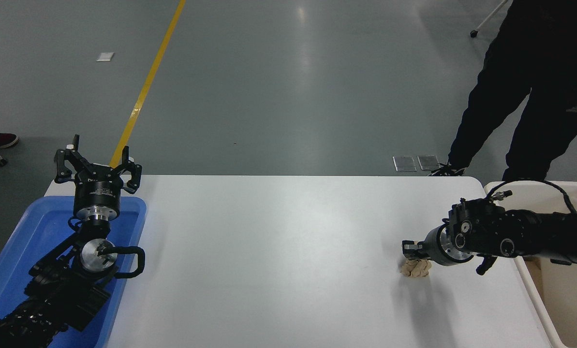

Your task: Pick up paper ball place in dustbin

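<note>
Tan paper ball point(415, 268), near the white surface's point(269, 251) right edge, is pressed by the right gripper point(412, 251); finger state cannot be told.

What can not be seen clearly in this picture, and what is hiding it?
- Head view: the right end effector covers the top of the paper ball; whether it is open or shut cannot be told.
- Head view: the dustbin is cut off by the right and bottom edges, and the right arm crosses it, so its inside is mostly unseen.
- Head view: the person is cut off by the top edge.
</note>
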`<action>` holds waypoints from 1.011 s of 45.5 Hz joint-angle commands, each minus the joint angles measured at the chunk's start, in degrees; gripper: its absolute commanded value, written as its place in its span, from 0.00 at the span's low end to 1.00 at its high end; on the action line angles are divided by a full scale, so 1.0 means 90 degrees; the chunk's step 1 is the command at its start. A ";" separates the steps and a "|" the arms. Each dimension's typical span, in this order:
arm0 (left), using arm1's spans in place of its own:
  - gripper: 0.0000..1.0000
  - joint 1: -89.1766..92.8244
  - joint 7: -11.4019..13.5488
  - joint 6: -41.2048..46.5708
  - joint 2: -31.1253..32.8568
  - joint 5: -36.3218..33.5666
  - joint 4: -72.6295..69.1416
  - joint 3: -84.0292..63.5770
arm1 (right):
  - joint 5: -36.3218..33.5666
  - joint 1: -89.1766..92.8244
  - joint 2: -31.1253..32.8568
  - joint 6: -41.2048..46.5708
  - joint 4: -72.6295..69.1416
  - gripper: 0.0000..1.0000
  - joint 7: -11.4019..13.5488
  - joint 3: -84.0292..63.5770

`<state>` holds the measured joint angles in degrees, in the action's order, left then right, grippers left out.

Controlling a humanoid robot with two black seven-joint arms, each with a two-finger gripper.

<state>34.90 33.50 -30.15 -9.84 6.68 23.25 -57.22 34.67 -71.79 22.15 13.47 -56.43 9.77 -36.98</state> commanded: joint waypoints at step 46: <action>0.99 -0.0011 -0.0002 0.0010 -0.0010 -0.0010 -0.0005 0.0000 | -0.1137 -0.7912 0.0986 0.2410 -0.3573 0.00 -0.0109 -0.4484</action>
<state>34.81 33.49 -30.08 -9.93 6.65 23.24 -57.22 24.79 -141.25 31.17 34.42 -88.49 8.88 -73.18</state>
